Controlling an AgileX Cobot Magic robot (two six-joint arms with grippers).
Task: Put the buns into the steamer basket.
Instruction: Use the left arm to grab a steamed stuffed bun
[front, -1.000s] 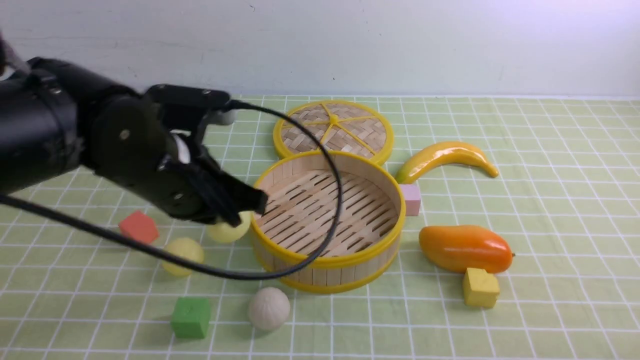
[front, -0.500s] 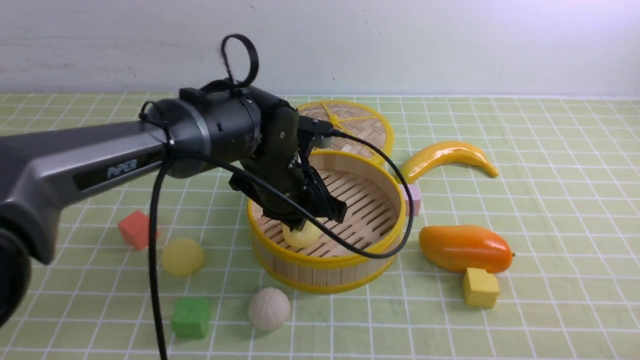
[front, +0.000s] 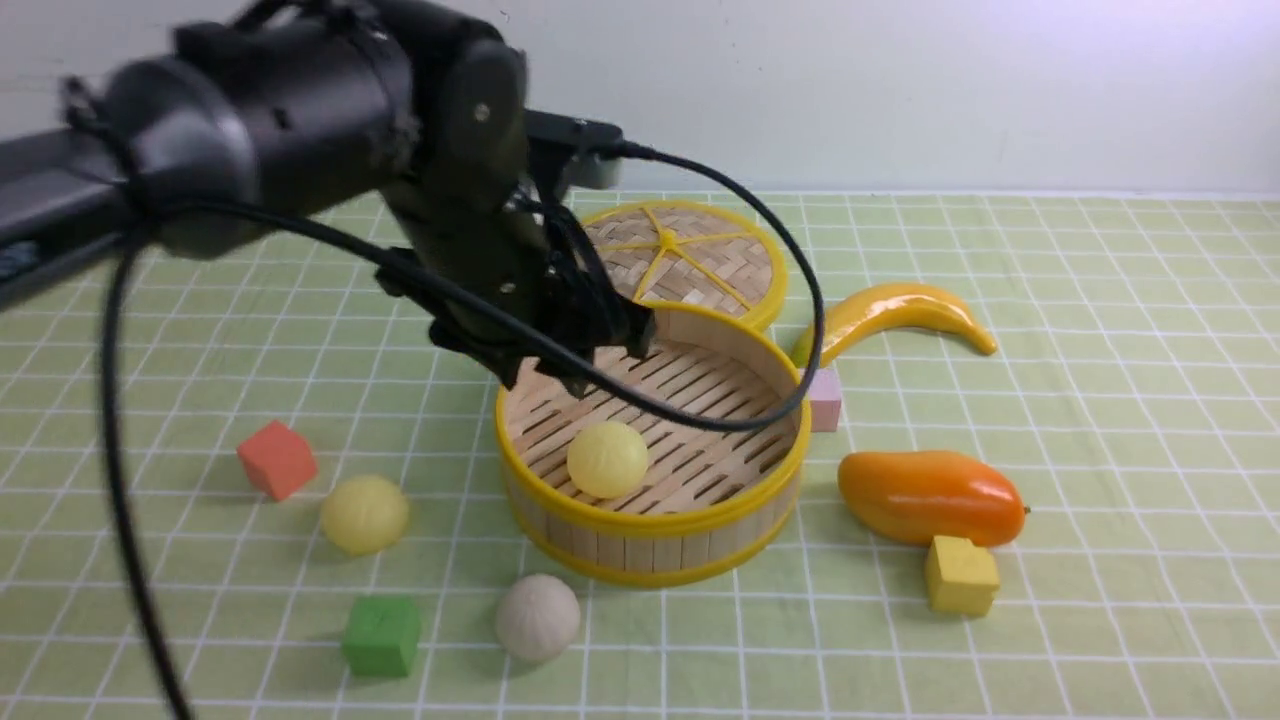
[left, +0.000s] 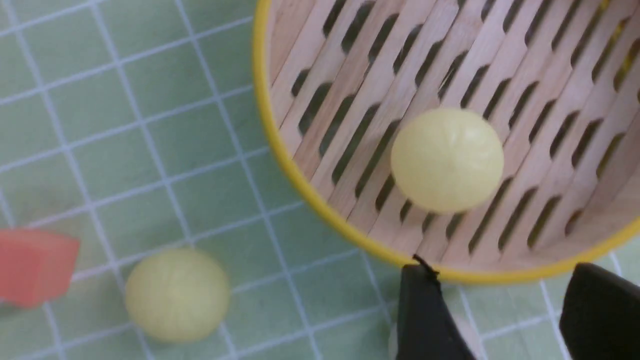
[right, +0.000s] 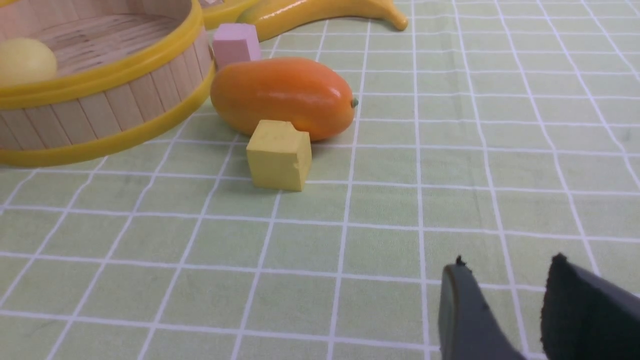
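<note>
The steamer basket (front: 652, 523) stands mid-table. One pale yellow bun (front: 607, 459) lies on its slatted floor near the front left; it also shows in the left wrist view (left: 446, 160) and the right wrist view (right: 25, 60). A second yellow bun (front: 364, 514) lies on the cloth left of the basket. The off-white pleated bun (front: 538, 617) lies in front of the basket. My left gripper (front: 605, 358) is open and empty, raised above the basket's back left part; in the left wrist view (left: 500, 270) nothing is between its fingers. My right gripper (right: 506, 262) is open, empty, low over the cloth.
A woven lid (front: 667, 260) lies behind the basket. A banana (front: 890, 315), pink cube (front: 823, 398), orange mango (front: 930, 495) and yellow cube (front: 960, 574) lie to the right. A red cube (front: 277, 458) and green cube (front: 381, 634) lie to the left.
My left gripper carried a yellow bun from the cloth left of the basket into the basket, let it go, and has lifted up and back. The bun now rests on the slats.
</note>
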